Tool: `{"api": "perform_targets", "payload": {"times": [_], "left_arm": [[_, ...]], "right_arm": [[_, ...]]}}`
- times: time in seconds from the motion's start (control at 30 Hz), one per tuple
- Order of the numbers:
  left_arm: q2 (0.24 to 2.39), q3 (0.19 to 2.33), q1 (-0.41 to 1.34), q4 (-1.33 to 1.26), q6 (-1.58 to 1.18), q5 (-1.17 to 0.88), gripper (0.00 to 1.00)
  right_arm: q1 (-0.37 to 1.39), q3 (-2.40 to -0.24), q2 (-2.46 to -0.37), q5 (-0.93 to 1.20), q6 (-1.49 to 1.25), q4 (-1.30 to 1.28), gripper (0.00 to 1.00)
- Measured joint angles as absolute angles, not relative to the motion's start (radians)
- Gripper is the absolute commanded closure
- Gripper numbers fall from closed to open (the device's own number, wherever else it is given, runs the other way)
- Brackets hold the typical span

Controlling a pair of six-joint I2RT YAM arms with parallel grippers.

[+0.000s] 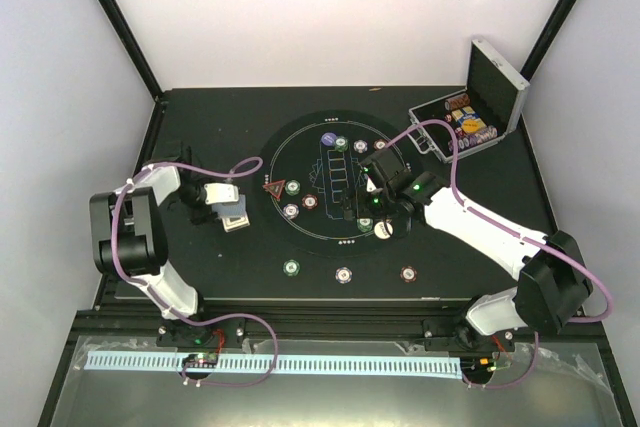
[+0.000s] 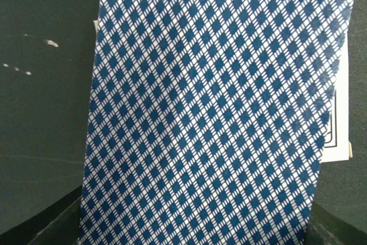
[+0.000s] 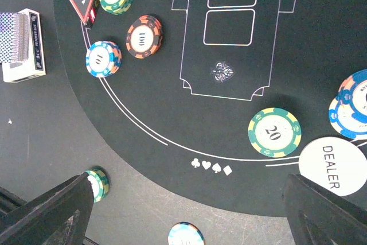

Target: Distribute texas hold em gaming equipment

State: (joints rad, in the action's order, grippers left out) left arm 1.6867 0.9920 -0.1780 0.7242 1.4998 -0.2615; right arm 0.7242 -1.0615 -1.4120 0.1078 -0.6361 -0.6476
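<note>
- The cards (image 2: 218, 113) are just left of the round mat (image 1: 320, 233), pinched in the left gripper (image 1: 232, 209), which is closed tight.
- Chips (image 3: 274, 132) lie scattered across the mat.
- The right gripper (image 3: 189, 205) hangs above them, spread wide, holding nothing.

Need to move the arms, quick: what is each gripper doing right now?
Left gripper: shut on the blue-backed playing cards.
Right gripper: open, nothing between its fingers, above the black mat.

The left arm (image 1: 140, 237) folds at the elbow and points toward 3 o'clock, with the left gripper (image 1: 224, 199) closed. The right arm (image 1: 480, 232) stretches toward 10 o'clock, the right gripper (image 3: 189, 182) spread wide and facing down.
</note>
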Motion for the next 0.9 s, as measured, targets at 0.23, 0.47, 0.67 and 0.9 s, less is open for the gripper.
{"api": "perform_targets", "payload": {"times": [0.23,0.47,0.67,0.9], "left_arm": [[1.653,0.992,-0.185,0.727,1.484,-0.274,0.98],[1.613,0.996,-0.198,0.770,1.471,-0.308,0.99],[1.533,1.045,-0.202,0.864,1.469,-0.359,0.98],[1.380,1.069,-0.162,0.990,1.462,-0.458,0.98]], "right_arm": [[0.724,-1.053,-1.412,0.117,-0.641,-0.625,0.07],[0.724,-1.050,-1.412,0.139,-0.653,-0.611,0.08],[0.724,-1.050,-1.412,0.207,-0.680,-0.560,0.11],[0.733,-1.005,-1.422,0.412,-0.807,-0.305,0.12]]}}
